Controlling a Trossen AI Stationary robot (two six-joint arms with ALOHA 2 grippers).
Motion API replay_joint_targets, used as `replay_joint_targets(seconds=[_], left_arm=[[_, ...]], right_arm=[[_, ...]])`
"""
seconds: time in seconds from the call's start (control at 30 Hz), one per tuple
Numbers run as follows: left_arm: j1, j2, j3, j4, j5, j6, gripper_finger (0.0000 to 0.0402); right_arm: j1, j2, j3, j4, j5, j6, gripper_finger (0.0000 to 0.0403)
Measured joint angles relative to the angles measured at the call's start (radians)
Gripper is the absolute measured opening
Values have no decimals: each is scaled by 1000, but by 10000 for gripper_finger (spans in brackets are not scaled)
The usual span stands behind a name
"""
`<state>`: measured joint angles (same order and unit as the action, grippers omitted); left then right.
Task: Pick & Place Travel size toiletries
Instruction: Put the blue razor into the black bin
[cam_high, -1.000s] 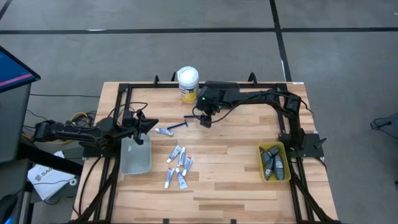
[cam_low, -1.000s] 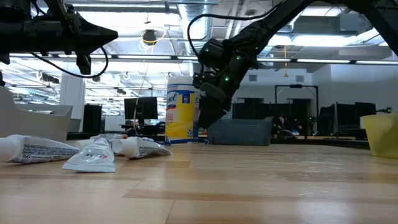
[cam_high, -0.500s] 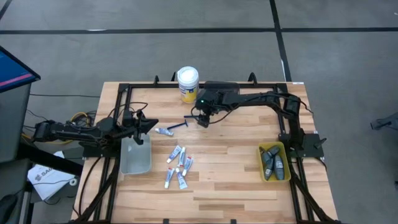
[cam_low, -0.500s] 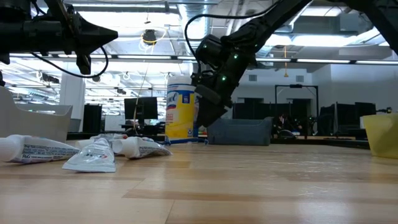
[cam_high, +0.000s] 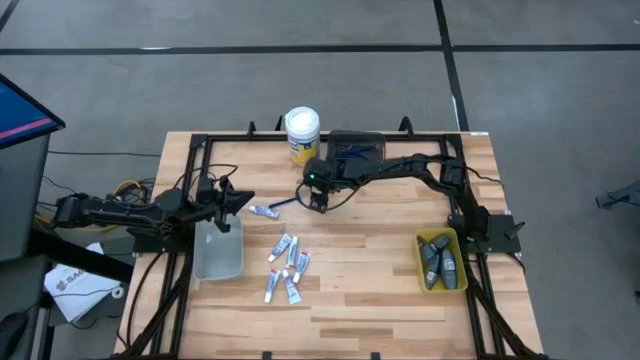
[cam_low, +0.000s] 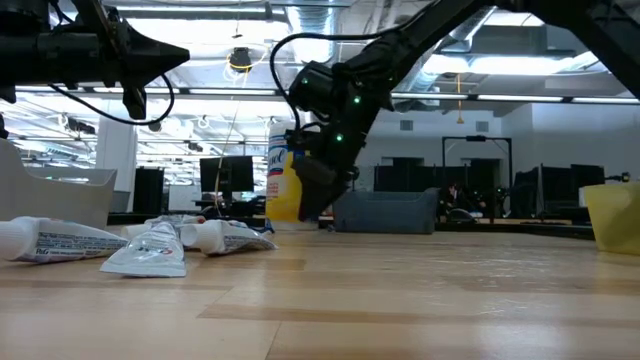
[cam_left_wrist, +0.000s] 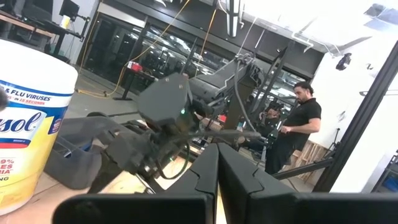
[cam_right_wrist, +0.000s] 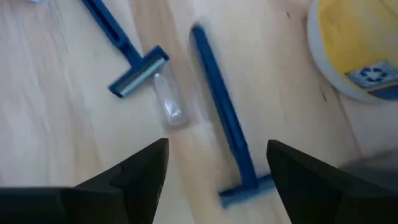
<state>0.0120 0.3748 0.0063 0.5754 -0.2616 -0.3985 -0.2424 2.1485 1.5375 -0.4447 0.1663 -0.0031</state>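
Observation:
Two thin dark-blue razors (cam_right_wrist: 227, 124) (cam_right_wrist: 124, 46) lie flat on the wood near a small clear cap (cam_right_wrist: 168, 102); the high view shows them as one blue shape (cam_high: 288, 202). My right gripper (cam_right_wrist: 217, 180) is open and hovers just above them (cam_high: 316, 197), one finger on each side of the nearer razor, touching nothing. Several white-and-blue tubes (cam_high: 286, 268) lie in a loose group at the table's middle. Dark grey pods (cam_high: 440, 262) lie in the yellow tray (cam_high: 421, 262). My left gripper (cam_high: 248, 199) is shut and empty, held above the clear tray (cam_high: 218, 252).
The white-lidded yellow jar (cam_high: 302, 132) and a dark tray (cam_high: 357, 144) stand at the far edge, close behind my right gripper. One more tube (cam_high: 263, 211) lies between the two grippers. A person (cam_left_wrist: 292, 134) stands in the room beyond the table.
My right gripper has moved toward the table's left edge and a little toward its near edge, coming down over the razors. Its arm now stands in front of the jar in the low view. Nothing on the table has moved.

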Motion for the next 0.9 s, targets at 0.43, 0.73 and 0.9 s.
replay_joint_targets(seconds=[0.43,0.73,0.9], left_arm=[[0,0,0,8,1,0,0],[0,0,0,10,1,0,0],[0,0,0,10,1,0,0]], right_arm=[[5,-8,5,7,6,18,265],[-27,15,7,-1,41,179,265],[-29,16,6,-33,39,207,265]])
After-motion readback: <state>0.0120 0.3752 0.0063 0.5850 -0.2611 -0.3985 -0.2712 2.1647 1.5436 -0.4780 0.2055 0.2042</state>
